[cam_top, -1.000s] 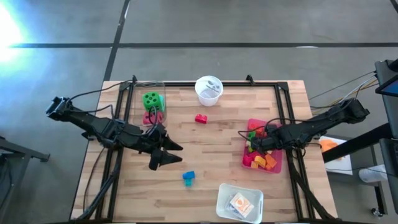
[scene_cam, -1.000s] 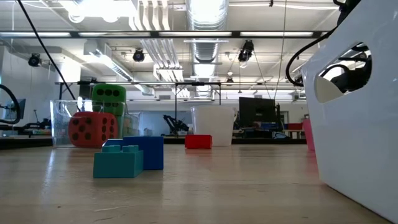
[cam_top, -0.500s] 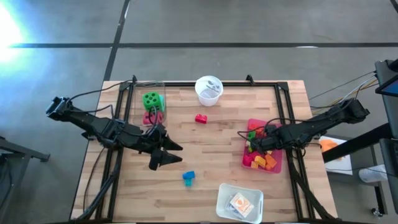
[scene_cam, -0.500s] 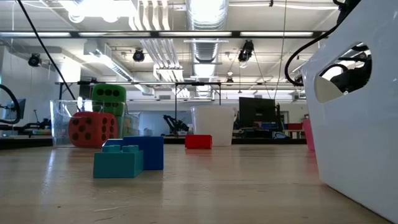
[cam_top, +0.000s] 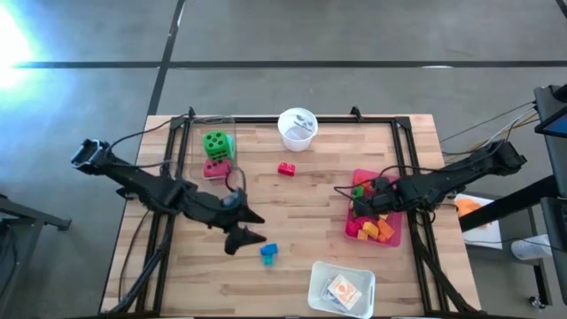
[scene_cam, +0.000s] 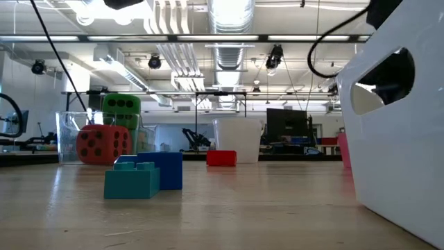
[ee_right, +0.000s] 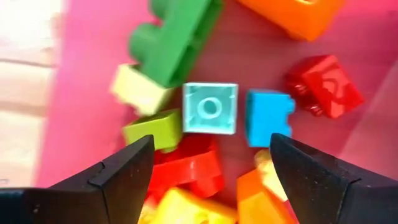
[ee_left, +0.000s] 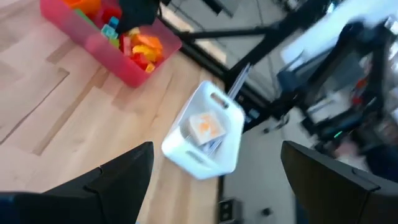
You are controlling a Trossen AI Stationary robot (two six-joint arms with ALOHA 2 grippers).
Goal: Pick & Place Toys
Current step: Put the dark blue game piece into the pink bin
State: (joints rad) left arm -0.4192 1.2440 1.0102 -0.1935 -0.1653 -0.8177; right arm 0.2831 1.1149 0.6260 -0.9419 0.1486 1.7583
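From overhead, the left gripper hangs over the lower middle of the wooden table, its fingers spread wide and holding nothing, just up and left of a blue and teal brick pair. Toward the upper left of the frame a green die and a red die sit in a clear bin, a single red brick lies near the centre top, and a white cup stands at the top edge. At the right, the right gripper is down over the pink tray, which is crowded with loose bricks; a white tray sits at the bottom. At table level, the teal brick and blue brick touch in the lower left, the dice stack behind them, red die under green die, and the red brick lies mid-frame before the cup. The white tray fills the right side. The left wrist picture shows the pink tray at upper left and the white tray in the centre, between empty, parted fingers. The right wrist picture looks straight onto the bricks: a light blue brick in the centre, a blue one beside it, a green brick above, a red brick at right, with the fingers standing wide apart and gripping none of them.
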